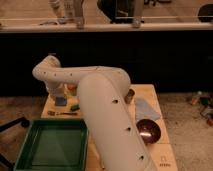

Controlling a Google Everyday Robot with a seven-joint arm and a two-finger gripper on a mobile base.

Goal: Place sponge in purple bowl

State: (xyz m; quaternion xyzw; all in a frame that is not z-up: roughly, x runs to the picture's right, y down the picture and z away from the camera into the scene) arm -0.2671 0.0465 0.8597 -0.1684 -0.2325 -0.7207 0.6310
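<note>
Camera view (the only one): the arm point(107, 115) is rising from the near edge and bending over at the far left. That is putting the gripper point(58, 95) low over the far-left corner of the table point(152, 95), prob. because the sponge was lying there. The sponge point(61, 101), a small blue block, is right at the gripper's end, touching it or just beside it; can't tell which. Also can't tell whether the gripper is released, clenched or grasping anything, since the wrist is blocking that.

The purple bowl point(148, 131) is waiting well apart from the gripper, toward the picture's right and nearer the camera, w/ the arm's bulk lying between them. So the carry is looking like a long swing across the table.

Other things:
- A small green item point(75, 106) is lying just beside the gripper.
- A utensil point(62, 113) is lying near it, on the camera side.
- The green tray point(52, 147) is sitting nearer the camera again.
- A pale cloth point(146, 109) is lying beside the bowl.

Judgement: this is the pick-up stage, and the sponge isn't in the bowl yet.
</note>
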